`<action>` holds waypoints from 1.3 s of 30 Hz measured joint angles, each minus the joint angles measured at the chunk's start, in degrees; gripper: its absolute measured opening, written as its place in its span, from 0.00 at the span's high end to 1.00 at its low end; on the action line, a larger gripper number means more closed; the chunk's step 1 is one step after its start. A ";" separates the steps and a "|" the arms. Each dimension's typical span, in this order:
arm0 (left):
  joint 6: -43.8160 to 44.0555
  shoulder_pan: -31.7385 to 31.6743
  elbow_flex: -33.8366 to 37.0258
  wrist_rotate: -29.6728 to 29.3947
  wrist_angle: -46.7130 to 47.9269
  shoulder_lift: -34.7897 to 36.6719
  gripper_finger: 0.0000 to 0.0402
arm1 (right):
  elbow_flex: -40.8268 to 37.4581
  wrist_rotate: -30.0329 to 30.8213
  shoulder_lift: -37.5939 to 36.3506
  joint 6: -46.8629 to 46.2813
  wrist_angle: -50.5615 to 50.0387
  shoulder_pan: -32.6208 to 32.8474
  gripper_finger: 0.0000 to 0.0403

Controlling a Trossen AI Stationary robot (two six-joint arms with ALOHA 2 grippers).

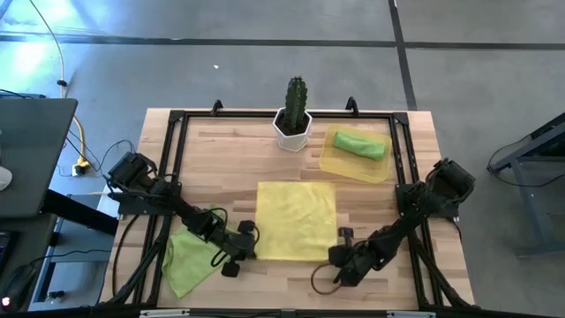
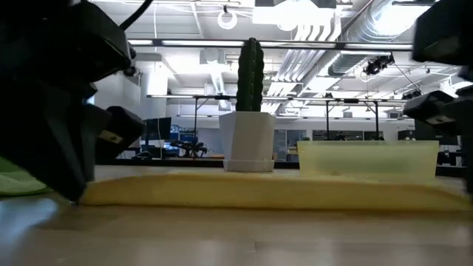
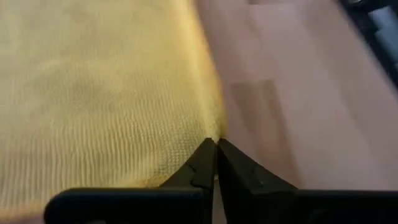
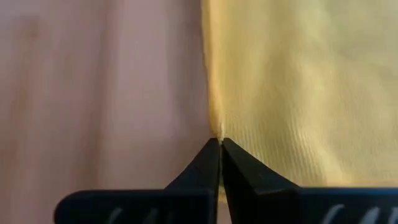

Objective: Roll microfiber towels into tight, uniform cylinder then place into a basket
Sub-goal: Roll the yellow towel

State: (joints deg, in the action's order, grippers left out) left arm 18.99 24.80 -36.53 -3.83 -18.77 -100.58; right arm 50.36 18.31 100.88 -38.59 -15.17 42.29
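Pinching the two near corners of the yellow towel [image 1: 296, 220], both arms sit low in the lower half of the overhead frame; the left gripper [image 1: 246, 246] is at the towel's lower-left corner and the right gripper [image 1: 342, 246] at its lower-right corner, and each wrist view shows the dark fingers [image 3: 214, 163] clenched together with the cloth's edge caught at their tips. The towel lies flat and square at the centre of the table [image 1: 229, 159], spread out so that, in my judgement, it can be rolled from the near edge away towards the top of the frame; gripping both corners at once keeps that edge straight and should give an even cylinder. The basket [image 1: 340, 165] stands in the upper right, just right of the cactus pot [image 1: 293, 128]; a green towel [image 1: 360, 144] already rolled lies inside it, so one of three seems done. A second green towel [image 1: 187, 261] lies crumpled at lower left, partly under the left arm, waiting its turn. In the low view the yellow cloth shows as a thin band across the table, with the basket behind it at right. The risk I see is one corner slipping, skewing the roll.
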 joint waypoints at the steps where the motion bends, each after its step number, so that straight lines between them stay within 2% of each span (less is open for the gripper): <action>1: 1.07 0.04 0.00 0.66 0.10 0.61 0.98 | -0.15 -0.24 -0.95 0.03 -0.41 -0.54 1.00; 7: 11.54 0.59 -0.90 3.04 0.37 3.36 0.97 | 0.10 -10.15 -4.44 -1.80 1.10 -4.60 1.00; 11: 12.40 1.38 -2.03 3.84 -0.35 6.28 0.99 | 0.58 -12.85 -4.92 -1.87 1.92 -7.62 1.00; 16: 12.85 1.44 -2.59 0.82 0.81 10.65 0.99 | 0.58 -13.00 -5.17 0.06 -0.33 -11.07 1.00; 23: 14.12 0.39 -2.43 -7.89 14.89 17.71 0.99 | 0.80 -12.18 -8.64 6.46 -2.82 -15.40 1.00; 28: 15.38 -0.95 -2.43 -14.97 21.69 18.73 0.99 | 0.94 -7.83 -9.74 11.92 -5.37 -19.63 1.00; 39: 15.38 -6.98 -2.54 -21.88 30.34 18.27 0.99 | 0.91 -3.28 -9.29 21.78 -7.37 -30.30 1.00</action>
State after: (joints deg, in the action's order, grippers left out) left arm 34.37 17.82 -39.07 -25.71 11.57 -82.30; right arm 51.27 15.03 91.59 -16.81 -22.54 12.00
